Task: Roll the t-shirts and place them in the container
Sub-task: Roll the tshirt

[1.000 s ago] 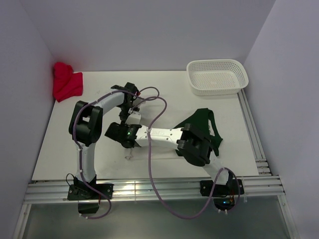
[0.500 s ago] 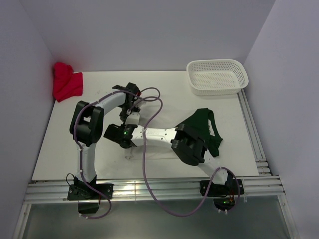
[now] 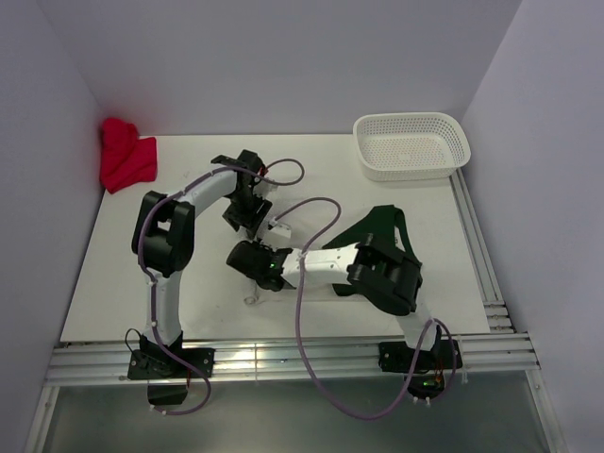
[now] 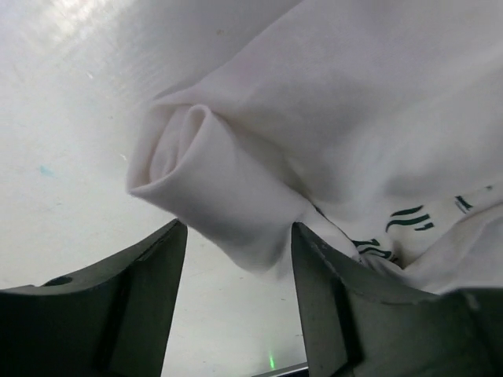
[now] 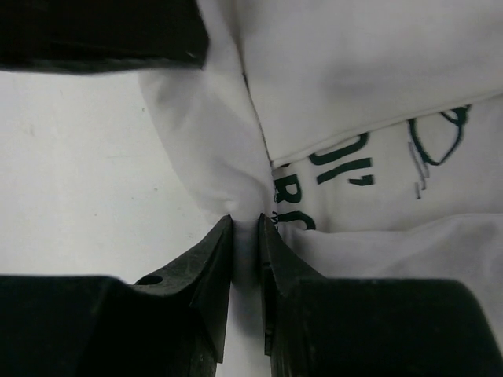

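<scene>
The off-white t-shirt [image 4: 212, 177] with dark lettering [image 5: 346, 157] lies mid-table, one end wound into a roll. My left gripper [image 4: 238, 229] is open, its fingers [image 4: 145, 298] either side of the roll's end without pressing it. My right gripper [image 5: 245, 228] is shut on a pinched fold of the same off-white t-shirt [image 5: 204, 149], close beside the left one. From above the left gripper [image 3: 247, 209] and right gripper [image 3: 249, 259] sit close together, and the pale shirt hardly shows against the table. The dark green t-shirt [image 3: 389, 236] lies flat under the right arm.
A white mesh basket [image 3: 411, 121] stands at the back right. A red cloth [image 3: 125, 156] is bunched in the back left corner. Purple cables [image 3: 316, 203] loop over the middle. Metal rails [image 3: 283, 359] run along the front and right edges.
My left gripper has opened and let go of the roll, shifting slightly farther back. My right gripper has moved right and closed on a fold of the off-white shirt.
</scene>
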Controlling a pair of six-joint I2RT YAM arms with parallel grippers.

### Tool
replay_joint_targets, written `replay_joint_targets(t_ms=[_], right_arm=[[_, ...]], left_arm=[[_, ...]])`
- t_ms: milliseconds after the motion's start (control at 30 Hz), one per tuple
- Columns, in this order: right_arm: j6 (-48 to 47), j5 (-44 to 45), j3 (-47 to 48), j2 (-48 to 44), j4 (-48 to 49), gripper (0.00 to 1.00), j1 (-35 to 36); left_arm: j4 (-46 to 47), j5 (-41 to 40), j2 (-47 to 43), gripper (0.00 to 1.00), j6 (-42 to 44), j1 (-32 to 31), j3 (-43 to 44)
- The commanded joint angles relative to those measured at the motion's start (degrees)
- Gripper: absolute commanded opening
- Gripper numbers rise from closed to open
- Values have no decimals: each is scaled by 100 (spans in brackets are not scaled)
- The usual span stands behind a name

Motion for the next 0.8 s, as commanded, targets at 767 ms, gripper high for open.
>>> replay_joint_targets(t_ms=[767], right_arm=[[1947, -2304, -3771, 145, 6464, 15, -818]], left_arm=[[786, 3842, 7, 61, 184, 1388, -839]])
